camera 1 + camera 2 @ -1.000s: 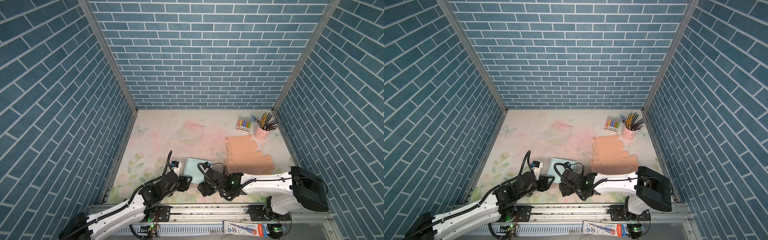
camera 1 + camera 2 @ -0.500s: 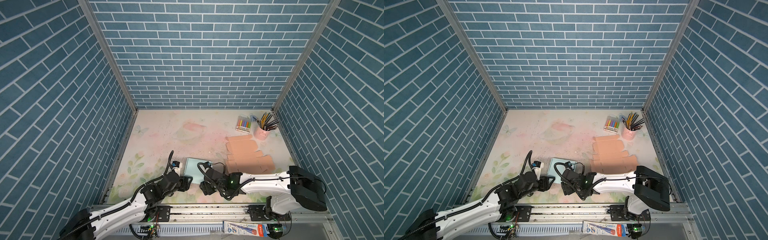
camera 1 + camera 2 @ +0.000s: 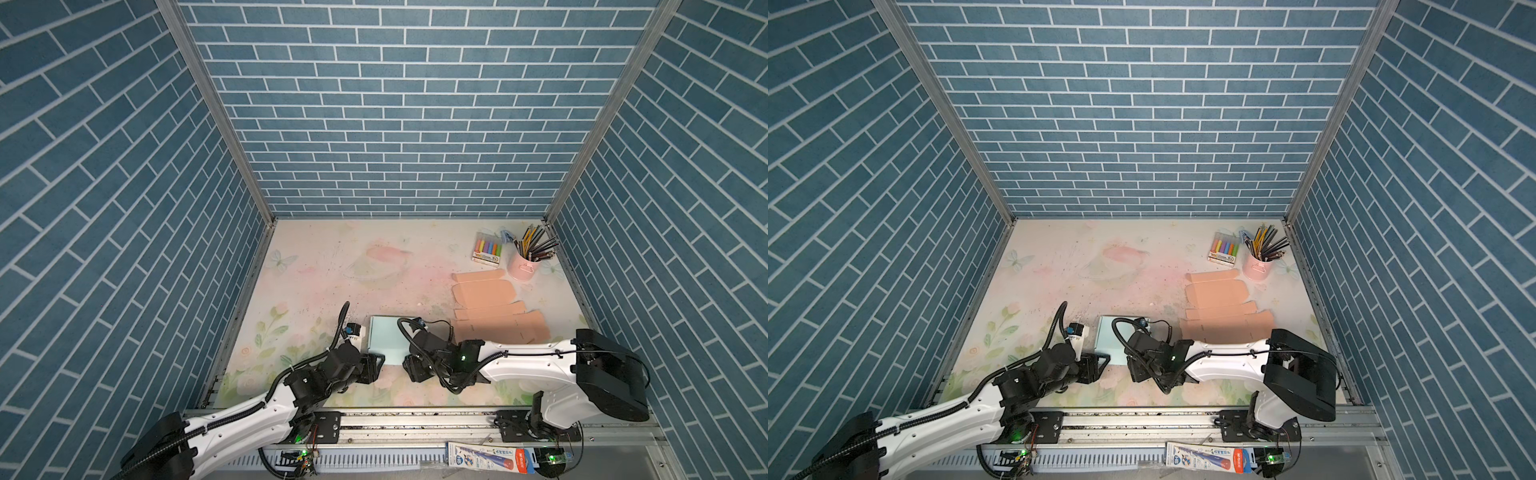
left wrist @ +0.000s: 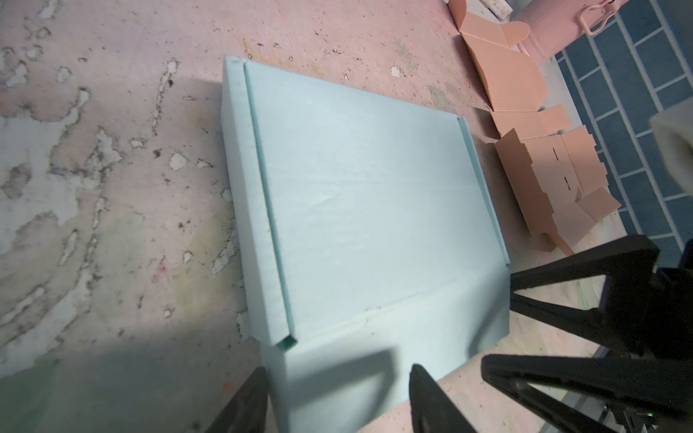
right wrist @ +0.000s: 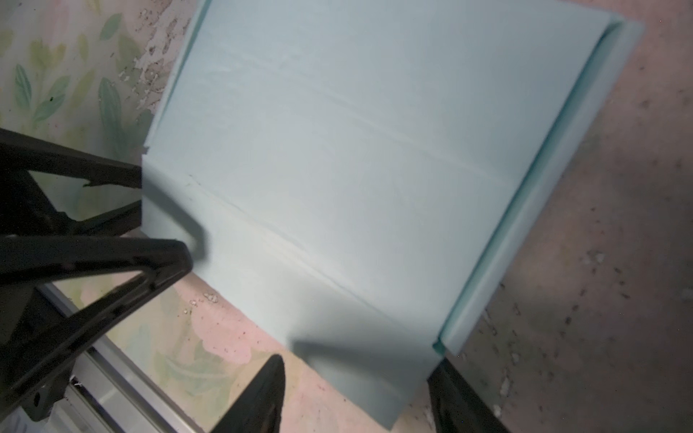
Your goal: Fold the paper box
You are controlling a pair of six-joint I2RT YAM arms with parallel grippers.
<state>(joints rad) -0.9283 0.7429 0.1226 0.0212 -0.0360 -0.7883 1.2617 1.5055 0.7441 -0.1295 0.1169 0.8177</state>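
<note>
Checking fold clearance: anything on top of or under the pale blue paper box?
No loose object lies on the pale blue paper box; only its own lid folds over it. It lies on the worn floral table mat. Whatever is beneath its panel is covered.

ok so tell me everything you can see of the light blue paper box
The paper box is a pale blue-green card box, folded up with its lid down but its front flap not yet tucked in, sitting on the flowered table near its front edge. Both long sides are folded into upright walls, and creases cross the lid. Its near flap points toward the arms, with the open left gripper and open right gripper straddling its two corners. Contact is unclear.
</note>
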